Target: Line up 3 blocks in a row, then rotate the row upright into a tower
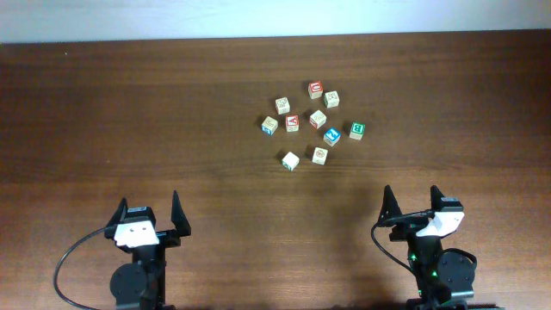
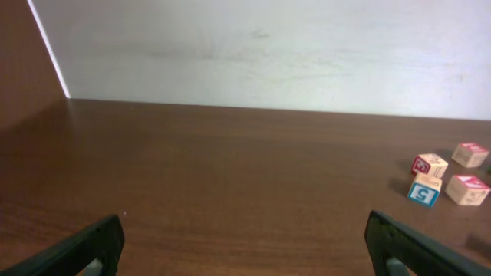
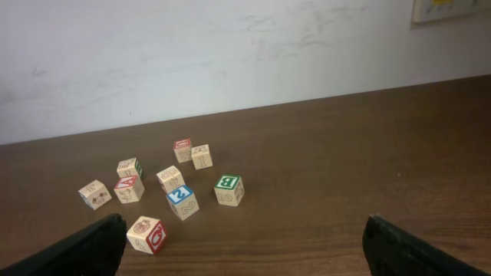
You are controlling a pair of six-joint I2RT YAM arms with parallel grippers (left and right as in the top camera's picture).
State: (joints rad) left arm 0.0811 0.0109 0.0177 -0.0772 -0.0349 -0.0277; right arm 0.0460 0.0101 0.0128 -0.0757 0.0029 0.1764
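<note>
the green-letter block [image 1: 357, 129] sits at the right end of a loose cluster of alphabet cubes [image 1: 293, 122], right of the table's [image 1: 129, 112] middle and nearer its far edge. the red-ring block [image 1: 320, 155] lies on the cluster's near side and a pale marked block [image 1: 318, 118] in its midst, with the blue-faced cube [image 1: 331, 136] between them. the left gripper [image 1: 150, 201] and right gripper [image 1: 411, 191] sit by the near edge, jaws spread wide, holding nothing.

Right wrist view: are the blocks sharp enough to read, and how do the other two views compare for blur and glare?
Right wrist: blocks fairly sharp, soft short shadows, the green-topped block legible; own fingers dark and blurred. Left wrist: softer, only a few blocks at the right edge. Overhead: even light, mild sheen on the table, print too small to read.
</note>
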